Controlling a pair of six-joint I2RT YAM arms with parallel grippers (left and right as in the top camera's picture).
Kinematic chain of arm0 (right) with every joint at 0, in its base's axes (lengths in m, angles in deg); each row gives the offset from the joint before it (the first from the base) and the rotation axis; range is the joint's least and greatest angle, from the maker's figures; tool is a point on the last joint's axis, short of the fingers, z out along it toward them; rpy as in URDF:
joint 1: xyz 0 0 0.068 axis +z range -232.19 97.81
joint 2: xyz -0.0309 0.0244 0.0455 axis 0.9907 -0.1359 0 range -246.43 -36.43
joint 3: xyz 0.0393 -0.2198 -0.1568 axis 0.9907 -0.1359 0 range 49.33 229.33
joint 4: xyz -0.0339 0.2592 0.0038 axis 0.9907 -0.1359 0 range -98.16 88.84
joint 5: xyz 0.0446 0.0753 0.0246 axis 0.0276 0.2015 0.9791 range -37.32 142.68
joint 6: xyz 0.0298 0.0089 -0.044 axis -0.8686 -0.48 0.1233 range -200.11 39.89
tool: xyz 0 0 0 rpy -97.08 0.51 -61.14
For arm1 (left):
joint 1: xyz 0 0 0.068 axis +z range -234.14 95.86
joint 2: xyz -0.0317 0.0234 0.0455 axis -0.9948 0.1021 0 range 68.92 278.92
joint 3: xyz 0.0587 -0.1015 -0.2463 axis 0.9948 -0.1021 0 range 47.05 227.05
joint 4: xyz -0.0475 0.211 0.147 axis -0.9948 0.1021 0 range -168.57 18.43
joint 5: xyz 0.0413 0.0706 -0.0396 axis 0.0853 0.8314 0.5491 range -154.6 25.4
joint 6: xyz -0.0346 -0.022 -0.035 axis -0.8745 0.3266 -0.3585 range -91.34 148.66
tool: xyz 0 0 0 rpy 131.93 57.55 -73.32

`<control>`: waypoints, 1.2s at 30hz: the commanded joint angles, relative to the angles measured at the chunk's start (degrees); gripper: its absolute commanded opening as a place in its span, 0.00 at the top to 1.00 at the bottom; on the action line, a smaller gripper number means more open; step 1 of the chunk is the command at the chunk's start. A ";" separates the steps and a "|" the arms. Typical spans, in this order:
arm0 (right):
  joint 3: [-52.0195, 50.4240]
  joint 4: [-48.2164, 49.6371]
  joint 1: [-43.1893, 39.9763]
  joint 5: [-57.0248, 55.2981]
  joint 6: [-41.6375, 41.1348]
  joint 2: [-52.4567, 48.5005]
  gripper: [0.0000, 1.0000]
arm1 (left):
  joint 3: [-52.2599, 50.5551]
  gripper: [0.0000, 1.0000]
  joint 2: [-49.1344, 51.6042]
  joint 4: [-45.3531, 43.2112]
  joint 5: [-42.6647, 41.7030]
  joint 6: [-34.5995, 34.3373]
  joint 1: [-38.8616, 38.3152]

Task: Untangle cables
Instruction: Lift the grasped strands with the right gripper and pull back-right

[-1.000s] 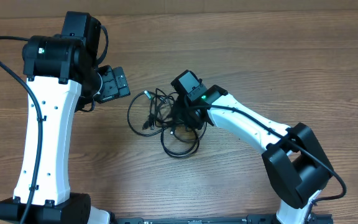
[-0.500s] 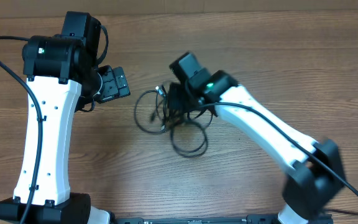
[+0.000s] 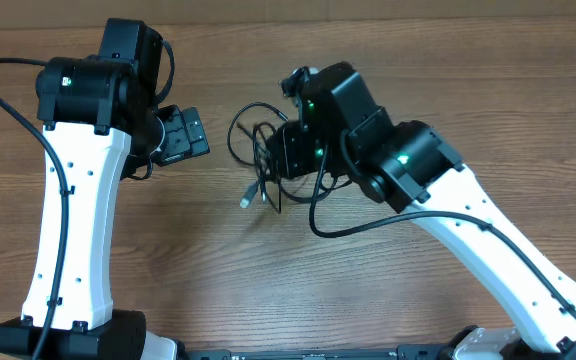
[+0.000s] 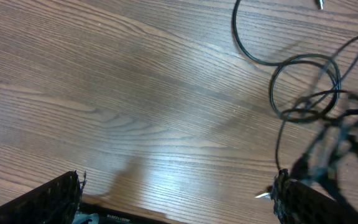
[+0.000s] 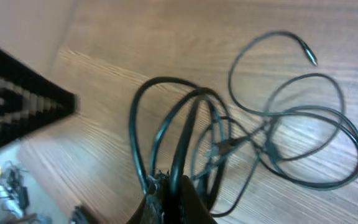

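While pinching the cables (image 3: pixel 260 150) in the pressed-together right gripper (image 3: pixel 288 152) over the middle of the desk (image 3: pixel 448 70), nearer its far edge, lift slowly and shake gently to drop loose loops. Bring the wide-spread, empty left gripper (image 3: pixel 183 137) across to catch the dangling plug end (image 3: pixel 246 201). Avoid jerks; likely to tighten knots.

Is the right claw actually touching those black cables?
Touching. The right wrist view shows the right claw pinched shut on the cables, strands rising from its tips.
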 commanded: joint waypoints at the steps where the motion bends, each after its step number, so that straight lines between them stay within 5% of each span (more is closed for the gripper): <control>1: -1.05 -1.99 0.24 -10.73 -2.56 -0.04 0.96 | -0.26 0.00 0.42 0.15 0.76 0.90 -0.39; 5: -0.22 -5.33 0.24 -20.59 -8.57 0.28 0.96 | -0.26 0.00 0.42 0.15 0.76 0.90 -0.39; 19: 11.32 -5.38 0.24 -4.00 -2.89 8.11 0.96 | -0.26 0.00 0.42 0.07 0.79 0.90 -0.39; 26: 9.03 -8.94 0.24 -7.06 2.78 6.88 0.96 | -0.26 0.00 0.42 -0.24 0.74 0.87 -0.39; 31: 6.64 -14.64 0.24 -21.38 -7.98 1.44 0.96 | -0.26 0.00 0.42 -0.20 0.74 0.87 -0.39; 36: 6.67 -14.43 0.24 -16.63 -9.11 -1.66 0.96 | -0.26 0.00 0.42 0.15 0.76 0.90 -0.39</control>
